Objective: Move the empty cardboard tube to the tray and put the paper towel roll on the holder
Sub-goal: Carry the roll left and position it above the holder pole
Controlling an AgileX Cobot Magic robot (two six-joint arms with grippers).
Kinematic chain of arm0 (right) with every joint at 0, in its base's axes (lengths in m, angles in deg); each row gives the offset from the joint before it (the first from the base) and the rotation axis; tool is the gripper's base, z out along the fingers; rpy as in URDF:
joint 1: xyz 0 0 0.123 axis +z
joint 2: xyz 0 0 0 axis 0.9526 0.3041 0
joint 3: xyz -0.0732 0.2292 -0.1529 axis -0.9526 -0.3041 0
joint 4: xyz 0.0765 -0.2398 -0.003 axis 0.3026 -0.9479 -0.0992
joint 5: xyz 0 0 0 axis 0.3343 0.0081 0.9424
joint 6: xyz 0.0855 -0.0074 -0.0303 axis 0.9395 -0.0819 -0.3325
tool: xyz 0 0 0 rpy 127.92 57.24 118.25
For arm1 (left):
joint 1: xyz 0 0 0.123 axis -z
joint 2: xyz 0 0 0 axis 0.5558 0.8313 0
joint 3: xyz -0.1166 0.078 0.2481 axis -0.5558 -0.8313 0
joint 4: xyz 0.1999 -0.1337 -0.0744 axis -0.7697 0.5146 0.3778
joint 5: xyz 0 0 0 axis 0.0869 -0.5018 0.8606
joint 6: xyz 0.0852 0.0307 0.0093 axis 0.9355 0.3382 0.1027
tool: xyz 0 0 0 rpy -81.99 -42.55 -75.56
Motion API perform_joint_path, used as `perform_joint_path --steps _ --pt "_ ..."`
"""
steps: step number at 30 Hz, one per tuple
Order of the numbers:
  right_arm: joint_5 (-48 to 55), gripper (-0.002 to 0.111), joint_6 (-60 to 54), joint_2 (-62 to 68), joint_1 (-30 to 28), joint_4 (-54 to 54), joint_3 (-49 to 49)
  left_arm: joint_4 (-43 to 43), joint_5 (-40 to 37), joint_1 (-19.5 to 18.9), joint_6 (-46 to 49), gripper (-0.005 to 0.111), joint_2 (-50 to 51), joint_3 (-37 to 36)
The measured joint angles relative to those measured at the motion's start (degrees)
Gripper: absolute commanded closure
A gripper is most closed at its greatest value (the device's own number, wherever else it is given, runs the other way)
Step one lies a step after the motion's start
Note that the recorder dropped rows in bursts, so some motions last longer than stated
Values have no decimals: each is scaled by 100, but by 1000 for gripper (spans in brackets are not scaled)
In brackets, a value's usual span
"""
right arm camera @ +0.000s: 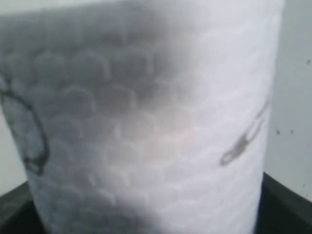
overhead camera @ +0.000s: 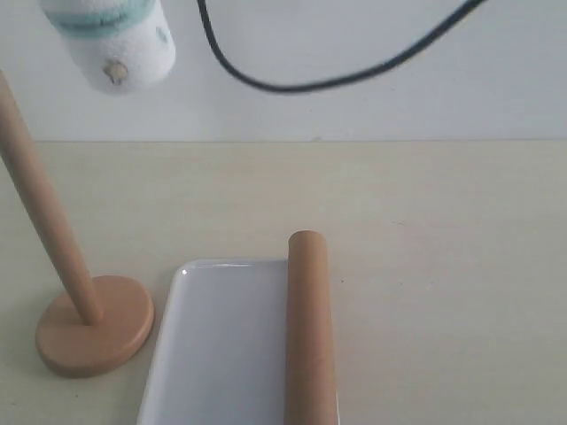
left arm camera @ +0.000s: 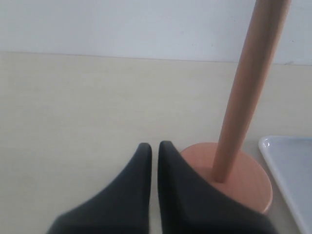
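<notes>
The paper towel roll (overhead camera: 111,40) hangs in the air at the exterior view's top left, above the holder's dowel, teal band showing. Its embossed white side (right arm camera: 156,122) fills the right wrist view, where my right gripper (right arm camera: 148,217) is shut on it, with only dark finger edges showing at the frame's corners. The holder (overhead camera: 96,335) stands at the left, its dowel bare. The empty cardboard tube (overhead camera: 309,336) lies along the right side of the tray (overhead camera: 213,354). My left gripper (left arm camera: 155,146) is shut with nothing in it, held above the table, short of the holder.
A black cable (overhead camera: 292,87) loops across the white wall behind the table. The pale tabletop (overhead camera: 443,266) stretches to the right of the tray. A corner of the tray (left arm camera: 290,165) shows beside the holder in the left wrist view.
</notes>
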State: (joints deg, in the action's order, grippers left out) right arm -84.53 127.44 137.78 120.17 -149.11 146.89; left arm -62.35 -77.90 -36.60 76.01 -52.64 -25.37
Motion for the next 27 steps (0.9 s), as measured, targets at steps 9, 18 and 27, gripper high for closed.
perform_joint_path --steps 9,18,27 --pt "-368 109 1794 -11 3 97 991 0 0 0 0 103 0 0" --pt "-266 109 2959 -11 190 -318 1068 0 0 0 0 103 0 0" --pt "139 109 3171 -11 534 -949 1068 0 0 0 0 103 0 0"
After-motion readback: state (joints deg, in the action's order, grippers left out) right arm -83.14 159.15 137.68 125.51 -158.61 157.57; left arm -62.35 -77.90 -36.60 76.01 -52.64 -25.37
